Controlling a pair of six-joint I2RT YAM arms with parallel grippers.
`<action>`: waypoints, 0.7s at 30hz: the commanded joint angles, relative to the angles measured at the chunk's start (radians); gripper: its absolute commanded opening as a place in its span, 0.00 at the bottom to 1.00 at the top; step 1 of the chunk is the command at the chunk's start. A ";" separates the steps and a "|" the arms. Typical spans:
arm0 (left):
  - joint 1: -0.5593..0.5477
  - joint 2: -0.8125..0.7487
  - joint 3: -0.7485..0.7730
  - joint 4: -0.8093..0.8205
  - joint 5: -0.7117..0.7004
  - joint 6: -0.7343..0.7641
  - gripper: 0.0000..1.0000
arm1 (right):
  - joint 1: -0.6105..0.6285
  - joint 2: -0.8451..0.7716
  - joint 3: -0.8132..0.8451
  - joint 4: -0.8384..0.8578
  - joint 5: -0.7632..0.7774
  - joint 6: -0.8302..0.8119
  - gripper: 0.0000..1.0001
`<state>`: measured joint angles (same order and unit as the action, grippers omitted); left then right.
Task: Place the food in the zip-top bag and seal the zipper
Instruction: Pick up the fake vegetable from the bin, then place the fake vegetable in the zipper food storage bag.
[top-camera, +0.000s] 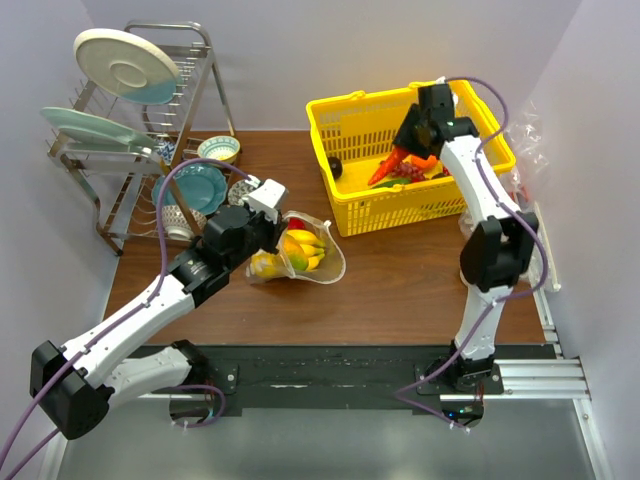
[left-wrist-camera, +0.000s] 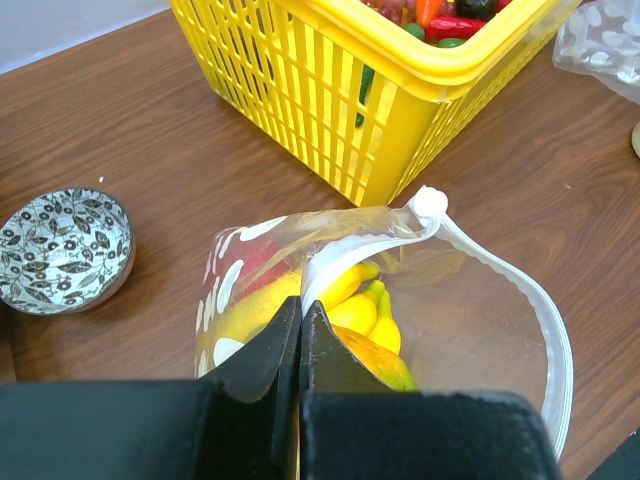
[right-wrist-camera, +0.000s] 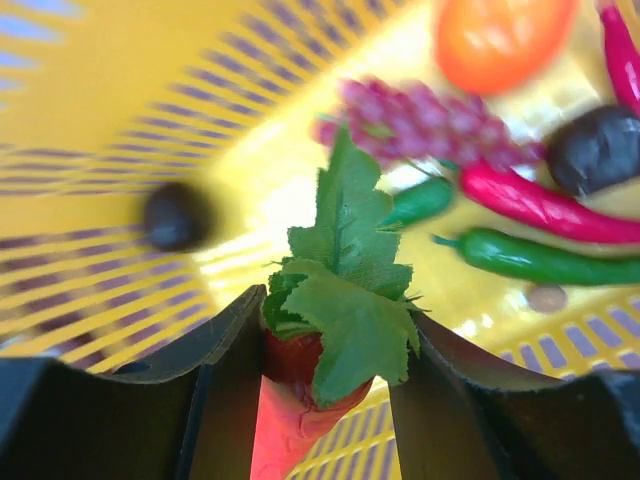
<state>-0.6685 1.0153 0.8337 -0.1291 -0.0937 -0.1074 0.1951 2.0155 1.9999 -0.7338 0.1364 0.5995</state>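
Note:
The clear zip-top bag (top-camera: 325, 262) lies open on the table left of the yellow basket (top-camera: 400, 215). Inside it are the yellow banana bunch (left-wrist-camera: 360, 300) and the orange-green mango-like fruit (left-wrist-camera: 375, 360). My left gripper (left-wrist-camera: 301, 305) is shut on the near end of the bag's whitish zipper strip (left-wrist-camera: 545, 310), which curves open. My right gripper (right-wrist-camera: 338, 305) is over the basket, shut on an orange-red toy carrot (right-wrist-camera: 290, 420) with green leaves. A long green vegetable (right-wrist-camera: 540, 258) lies on the basket floor.
The basket also holds red grapes (right-wrist-camera: 420, 120), a round orange (right-wrist-camera: 500, 35), a red pepper (right-wrist-camera: 550, 205) and a dark fruit (right-wrist-camera: 600, 148). A dish rack (top-camera: 130, 130) stands at the back left, a patterned bowl (left-wrist-camera: 62, 250) beside the bag, and crumpled clear plastic (top-camera: 525, 150) right of the basket.

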 joint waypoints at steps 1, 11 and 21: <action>0.006 -0.007 0.041 0.020 -0.012 0.025 0.00 | -0.003 -0.153 -0.099 0.236 -0.133 -0.069 0.27; 0.004 -0.017 0.038 0.020 -0.011 0.025 0.00 | -0.002 -0.377 -0.260 0.488 -0.239 -0.121 0.28; 0.004 -0.012 0.038 0.022 -0.015 0.025 0.00 | 0.070 -0.632 -0.513 0.662 -0.448 -0.150 0.27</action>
<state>-0.6685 1.0153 0.8337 -0.1295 -0.0940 -0.1074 0.2150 1.4796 1.5639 -0.1913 -0.2096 0.4831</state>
